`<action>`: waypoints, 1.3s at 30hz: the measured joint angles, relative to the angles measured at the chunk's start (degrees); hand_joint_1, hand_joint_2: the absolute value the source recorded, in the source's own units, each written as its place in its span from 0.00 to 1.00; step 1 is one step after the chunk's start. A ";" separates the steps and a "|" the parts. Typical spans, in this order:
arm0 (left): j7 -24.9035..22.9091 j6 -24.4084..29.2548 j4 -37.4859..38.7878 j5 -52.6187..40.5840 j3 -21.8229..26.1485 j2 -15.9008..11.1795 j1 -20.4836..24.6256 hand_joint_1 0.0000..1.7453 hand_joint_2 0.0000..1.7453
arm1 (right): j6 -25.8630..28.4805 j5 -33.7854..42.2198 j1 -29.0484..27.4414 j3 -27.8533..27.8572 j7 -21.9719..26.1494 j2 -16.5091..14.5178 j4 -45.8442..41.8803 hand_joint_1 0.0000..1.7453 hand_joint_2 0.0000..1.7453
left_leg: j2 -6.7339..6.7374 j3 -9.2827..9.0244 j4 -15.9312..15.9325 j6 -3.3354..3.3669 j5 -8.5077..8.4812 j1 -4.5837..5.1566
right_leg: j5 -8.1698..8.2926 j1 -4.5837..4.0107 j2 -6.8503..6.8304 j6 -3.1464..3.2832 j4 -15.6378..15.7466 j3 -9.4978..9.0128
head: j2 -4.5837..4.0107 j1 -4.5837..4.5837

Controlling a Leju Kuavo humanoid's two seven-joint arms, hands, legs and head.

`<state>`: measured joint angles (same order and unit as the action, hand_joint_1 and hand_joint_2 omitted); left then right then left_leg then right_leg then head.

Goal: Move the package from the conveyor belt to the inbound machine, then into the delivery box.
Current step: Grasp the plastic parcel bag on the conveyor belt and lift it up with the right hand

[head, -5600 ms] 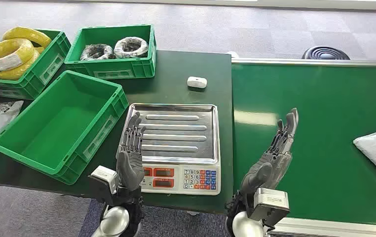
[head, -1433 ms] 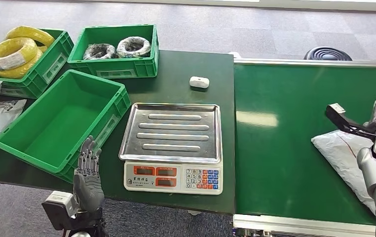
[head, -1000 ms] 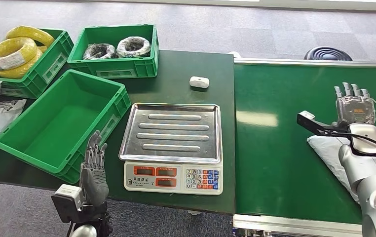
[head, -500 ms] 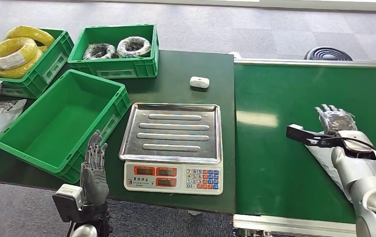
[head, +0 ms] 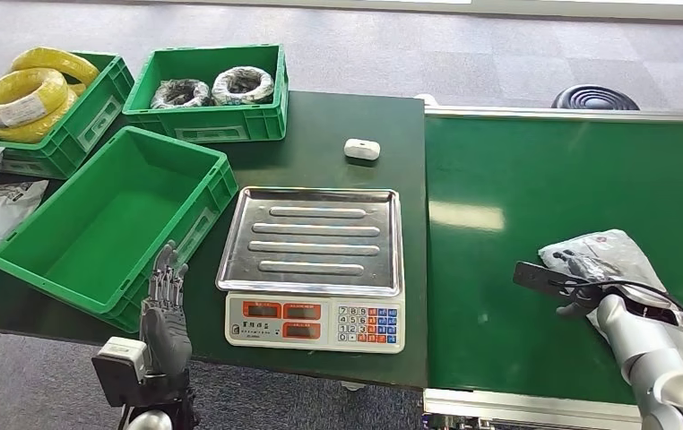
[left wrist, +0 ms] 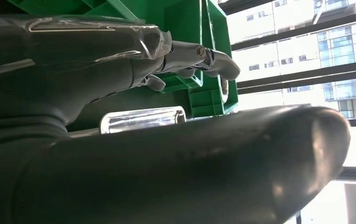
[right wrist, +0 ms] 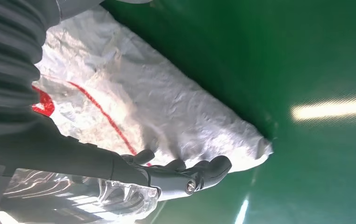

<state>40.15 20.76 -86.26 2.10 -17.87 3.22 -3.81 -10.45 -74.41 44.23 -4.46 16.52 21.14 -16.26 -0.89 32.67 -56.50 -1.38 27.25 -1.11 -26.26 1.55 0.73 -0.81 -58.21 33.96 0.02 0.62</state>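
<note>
On the belt [head: 499, 269], the right hand [head: 580, 273] holds the white package [head: 611, 251], fingers [right wrist: 204, 172] curled over it. The left hand [head: 163, 313] is empty, fingers apart.

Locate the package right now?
In the head view the package lies at the right side of the green conveyor belt, right of the scale, with the right robot hand on it.

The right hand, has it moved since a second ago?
Yes. The right hand dropped from above the belt toward the robot and now rests on the package.
</note>
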 joint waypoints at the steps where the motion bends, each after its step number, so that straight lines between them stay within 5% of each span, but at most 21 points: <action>1: 0.00 0.18 -0.02 0.00 0.07 0.01 -0.15 0.00 0.00 | 0.44 -0.12 0.03 0.00 -0.80 -0.10 0.00 0.00 1.00 | 0.00 0.00 0.00 0.00 0.00 0.00 | 0.00 0.00 0.00 0.00 0.00 0.00 | 0.00 0.00; 5: 0.01 1.27 -0.12 0.08 0.40 0.28 -0.26 0.00 0.00 | 2.64 -1.26 0.48 -0.10 -4.67 -0.59 -0.01 0.00 1.00 | -0.01 0.02 0.00 0.00 0.00 0.00 | 0.00 0.00 0.00 0.00 0.00 -0.01 | 0.00 -0.01; 13: 0.01 2.81 -0.53 0.22 1.32 1.66 -0.02 0.00 0.00 | 4.73 -6.60 4.10 -2.72 -25.67 -2.09 0.01 0.00 1.00 | 0.00 -0.02 0.00 0.00 -0.01 0.00 | 0.00 0.00 0.00 0.00 0.00 -0.01 | 0.00 0.00; 17: 0.01 2.76 -0.81 0.20 1.41 1.89 -0.40 0.00 0.00 | 4.78 -6.79 4.44 -3.50 -30.12 -2.30 0.02 0.00 1.00 | -0.01 -0.02 0.00 0.00 -0.01 0.00 | 0.00 0.00 0.00 0.00 0.00 0.00 | 0.00 0.00; 25: 0.01 1.88 -1.02 0.37 1.41 1.73 -0.67 0.00 0.00 | 3.39 -2.31 3.42 -2.38 -29.72 -1.89 0.11 0.00 1.00 | 0.01 -0.01 -0.01 0.00 0.00 0.00 | 0.00 0.00 0.00 -0.01 0.01 0.03 | 0.00 0.01; 32: 0.01 0.81 -0.37 0.85 1.40 1.66 0.49 0.00 0.00 | -8.16 4.37 2.16 1.27 -21.67 -0.93 0.49 0.00 1.00 | -0.01 -0.02 -0.01 0.00 0.00 0.00 | 0.00 0.00 0.00 0.00 0.01 0.02 | 0.00 0.00; 39: 0.01 0.49 0.68 0.98 1.39 1.58 1.83 0.00 0.00 | -12.39 6.60 1.78 3.77 -17.53 -0.27 0.57 0.00 1.00 | -0.01 -0.02 -0.01 0.00 0.00 0.00 | 0.00 0.00 0.00 -0.01 0.01 0.01 | 0.00 -0.01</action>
<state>40.15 21.25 -85.59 3.08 -16.48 4.81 -1.98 -22.85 -67.80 46.01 -0.69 -1.02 20.87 -15.68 -0.90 32.65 -56.51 -1.38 27.25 -1.11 -26.26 1.56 0.73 -0.82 -58.20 33.97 0.02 0.61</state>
